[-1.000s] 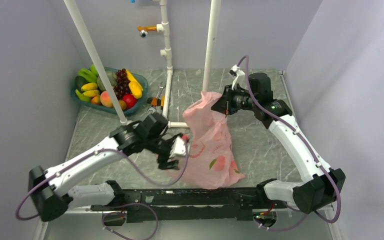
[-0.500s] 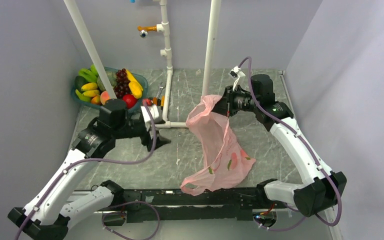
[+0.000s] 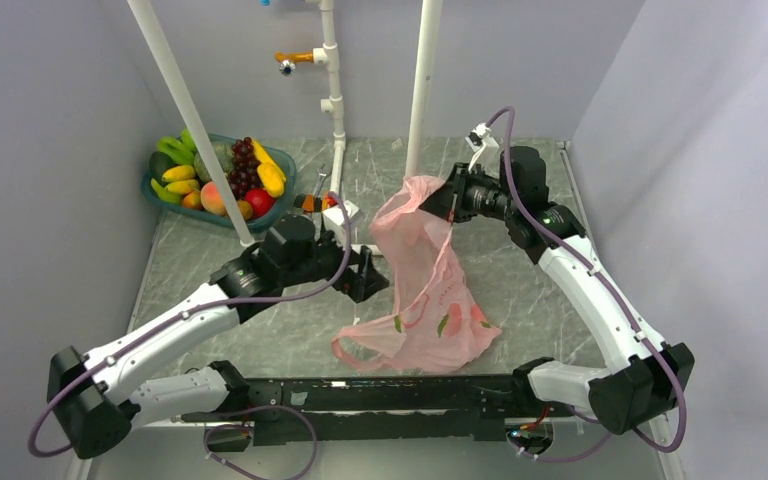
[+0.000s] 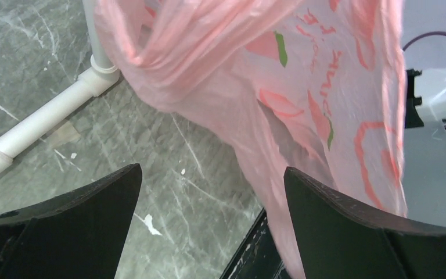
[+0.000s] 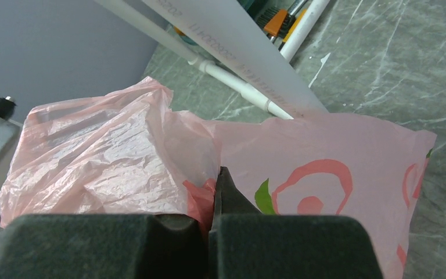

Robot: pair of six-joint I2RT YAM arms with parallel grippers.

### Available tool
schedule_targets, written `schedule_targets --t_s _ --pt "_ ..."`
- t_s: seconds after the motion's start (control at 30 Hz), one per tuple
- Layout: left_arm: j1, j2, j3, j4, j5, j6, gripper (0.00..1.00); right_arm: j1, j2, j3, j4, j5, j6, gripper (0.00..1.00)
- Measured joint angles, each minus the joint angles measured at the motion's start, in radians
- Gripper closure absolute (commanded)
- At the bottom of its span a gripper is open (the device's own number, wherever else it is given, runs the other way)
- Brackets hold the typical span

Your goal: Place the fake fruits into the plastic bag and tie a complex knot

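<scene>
The pink plastic bag hangs from my right gripper, which is shut on its upper edge; its lower part hangs loose above the table. In the right wrist view the bag's film is pinched between the closed fingers. My left gripper is open and empty, just left of the bag. In the left wrist view the bag hangs ahead, its film brushing the right finger. The fake fruits lie in the teal basin at the far left. No knot shows.
White pipe posts rise from the table, with a pipe lying between basin and bag. An orange tool and a wrench lie by the basin. Grey walls close both sides.
My left arm swung right from near the basin to beside the bag, gripper open. The bag's lower part swung left. The right gripper kept its hold.
</scene>
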Motion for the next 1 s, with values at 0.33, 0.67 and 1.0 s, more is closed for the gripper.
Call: schedule_targets --t_s 0.33,0.67,1.0 --pt "-0.054 0.143 0.009 0.139 -0.090 -0.091 0.01 0.021 0.002 0.000 0.042 0.028 0.063 1.00" --pt "0.014 0.126 0.014 0.042 -0.161 -0.036 1.00 0.030 -0.101 -0.024 -0.062 0.027 -0.069 0.75" --pt "0.063 0.040 0.244 -0.161 0.217 0.330 1.00 0.031 -0.285 -0.003 -0.248 -0.085 -0.517 0.00"
